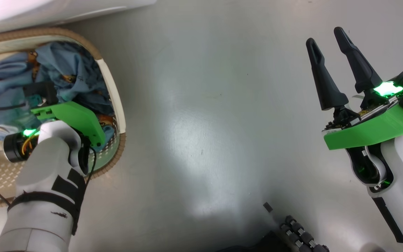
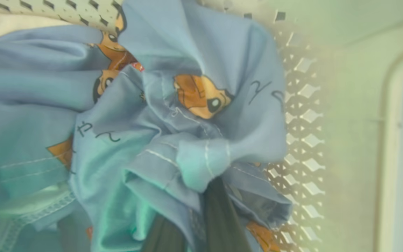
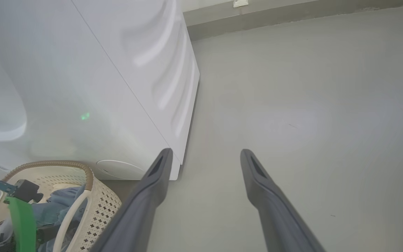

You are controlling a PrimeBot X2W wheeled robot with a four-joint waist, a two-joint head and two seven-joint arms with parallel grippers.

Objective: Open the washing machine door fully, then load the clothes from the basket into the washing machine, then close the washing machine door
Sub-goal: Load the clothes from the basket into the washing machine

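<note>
Left-wrist view: clothes (image 2: 194, 115) in end effector (image 2: 205, 189)

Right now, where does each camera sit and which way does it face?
Head view: on the head, facing down at the floor; left forearm in the basket, right fingers apart.
Left wrist view: on that wrist, facing into the basket at the clothes; left fingers pinch fabric.
Right wrist view: on that wrist, facing along the floor past the washing machine; its fingers open.
Shared: basket and clothes, all three.
</note>
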